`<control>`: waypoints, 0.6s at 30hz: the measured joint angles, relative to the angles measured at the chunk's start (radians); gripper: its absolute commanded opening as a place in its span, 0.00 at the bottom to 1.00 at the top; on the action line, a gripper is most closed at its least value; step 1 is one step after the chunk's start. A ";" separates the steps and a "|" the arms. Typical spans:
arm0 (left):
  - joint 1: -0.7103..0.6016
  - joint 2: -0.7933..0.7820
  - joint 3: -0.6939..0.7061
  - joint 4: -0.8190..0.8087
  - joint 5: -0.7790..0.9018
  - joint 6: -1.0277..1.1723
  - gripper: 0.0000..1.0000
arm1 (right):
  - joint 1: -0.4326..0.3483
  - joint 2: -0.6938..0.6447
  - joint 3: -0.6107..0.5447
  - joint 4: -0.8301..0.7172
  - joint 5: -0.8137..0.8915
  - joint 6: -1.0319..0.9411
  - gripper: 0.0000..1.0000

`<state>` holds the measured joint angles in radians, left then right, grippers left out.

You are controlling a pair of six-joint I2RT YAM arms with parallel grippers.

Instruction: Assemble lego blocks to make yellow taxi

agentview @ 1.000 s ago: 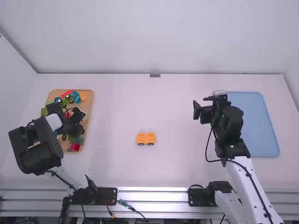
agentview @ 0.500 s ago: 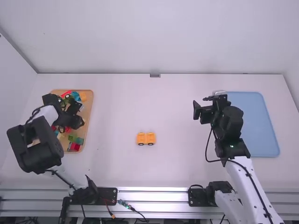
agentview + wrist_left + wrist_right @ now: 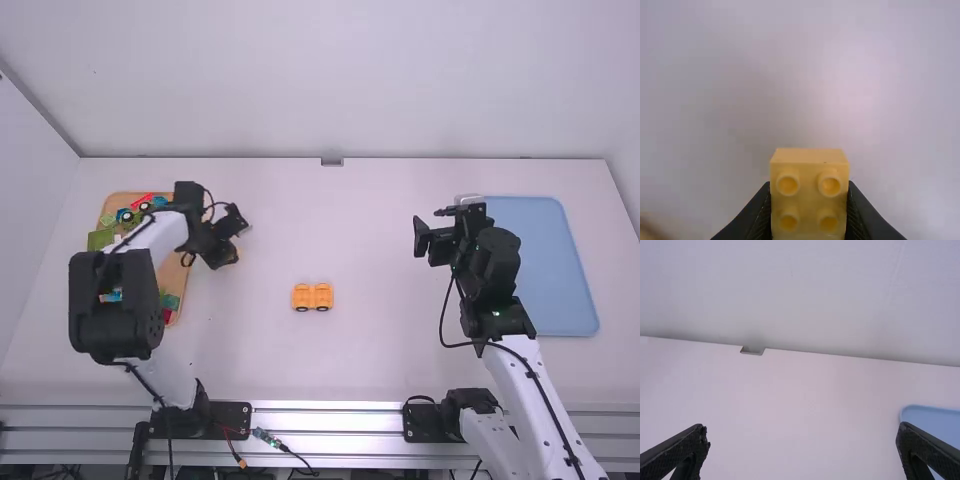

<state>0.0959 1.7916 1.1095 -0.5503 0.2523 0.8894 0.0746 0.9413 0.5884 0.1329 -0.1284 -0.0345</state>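
In the high view, my left gripper (image 3: 234, 240) is above the white table, just right of the wooden tray. In the left wrist view, my left gripper (image 3: 809, 192) is shut on a yellow block (image 3: 809, 156), whose round studs face the camera. Two orange-yellow pieces with dark wheels (image 3: 312, 297) stand side by side near the middle of the table, to the right of that gripper. My right gripper (image 3: 432, 228) hangs near the blue tray's left side. In the right wrist view, my right gripper (image 3: 802, 435) is open wide with nothing between its fingers.
The wooden tray (image 3: 176, 307) at the left holds green, red, blue and other coloured blocks, partly covered by the left arm. A blue tray (image 3: 545, 265) lies at the right, partly behind the right arm. A wall rises along the table's far edge.
The left gripper has moved from over the wooden tray to the right, out above the bare table, with the yellow block. The right arm and the wheeled pieces have not moved.
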 measured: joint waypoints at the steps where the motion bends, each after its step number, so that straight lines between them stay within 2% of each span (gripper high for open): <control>1: 0.000 0.000 0.000 0.000 0.000 0.000 0.10 | 0.000 0.000 0.000 0.000 0.000 0.000 0.99; 4: -0.129 -0.024 -0.060 0.020 -0.051 0.031 0.10 | 0.000 0.000 0.000 -0.008 0.000 0.002 0.99; 9: -0.243 -0.058 -0.117 0.029 -0.091 0.101 0.09 | 0.000 0.000 0.000 -0.009 0.000 0.002 0.99; 18: -0.253 -0.061 -0.208 0.058 -0.103 0.197 0.09 | 0.000 0.000 0.000 -0.013 0.000 0.002 0.99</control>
<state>-0.1574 1.7309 0.9016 -0.4919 0.1490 1.0866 0.0750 0.9417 0.5880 0.1196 -0.1280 -0.0322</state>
